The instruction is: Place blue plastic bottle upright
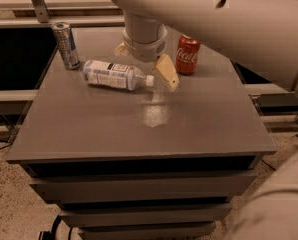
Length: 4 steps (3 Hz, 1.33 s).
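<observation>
The blue plastic bottle (114,75) lies on its side on the grey table (139,129), at the back left. Its white cap (150,80) points right. It is clear, with a pale blue-and-white label. My gripper (145,63) hangs from the big cream arm just behind and above the bottle's cap end. It is open. One cream finger (167,73) reaches down right of the cap, and the other (121,49) shows behind the bottle. The gripper holds nothing.
A slim silver-blue can (66,45) stands upright at the back left corner, close to the bottle's base. A red Coca-Cola can (187,54) stands upright at the back, right of the gripper. The arm's upper link crosses the top right of the view.
</observation>
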### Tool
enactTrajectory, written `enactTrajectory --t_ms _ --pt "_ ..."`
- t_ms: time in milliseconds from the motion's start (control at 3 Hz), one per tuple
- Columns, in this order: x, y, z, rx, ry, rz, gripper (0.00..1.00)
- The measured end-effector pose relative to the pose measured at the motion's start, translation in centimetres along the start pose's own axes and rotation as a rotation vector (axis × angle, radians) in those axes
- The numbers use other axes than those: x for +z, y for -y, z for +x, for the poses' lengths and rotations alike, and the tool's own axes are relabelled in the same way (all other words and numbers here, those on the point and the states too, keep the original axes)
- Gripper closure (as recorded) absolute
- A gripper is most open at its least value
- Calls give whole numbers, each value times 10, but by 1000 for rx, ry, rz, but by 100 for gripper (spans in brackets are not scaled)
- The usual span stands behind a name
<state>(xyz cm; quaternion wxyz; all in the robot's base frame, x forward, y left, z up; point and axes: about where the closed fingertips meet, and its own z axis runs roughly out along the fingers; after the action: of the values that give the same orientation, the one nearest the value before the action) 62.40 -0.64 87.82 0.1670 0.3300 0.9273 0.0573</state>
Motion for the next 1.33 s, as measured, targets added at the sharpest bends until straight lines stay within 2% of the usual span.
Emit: enactTrajectory --t_ms 333,667,1000,1333 --pt "8 9 -4 -38 -5 104 0" --pt "8 9 -4 -38 -5 104 0" --pt "9 10 -4 -65 -42 83 0" --pt "12 12 -4 -66 -120 33 0"
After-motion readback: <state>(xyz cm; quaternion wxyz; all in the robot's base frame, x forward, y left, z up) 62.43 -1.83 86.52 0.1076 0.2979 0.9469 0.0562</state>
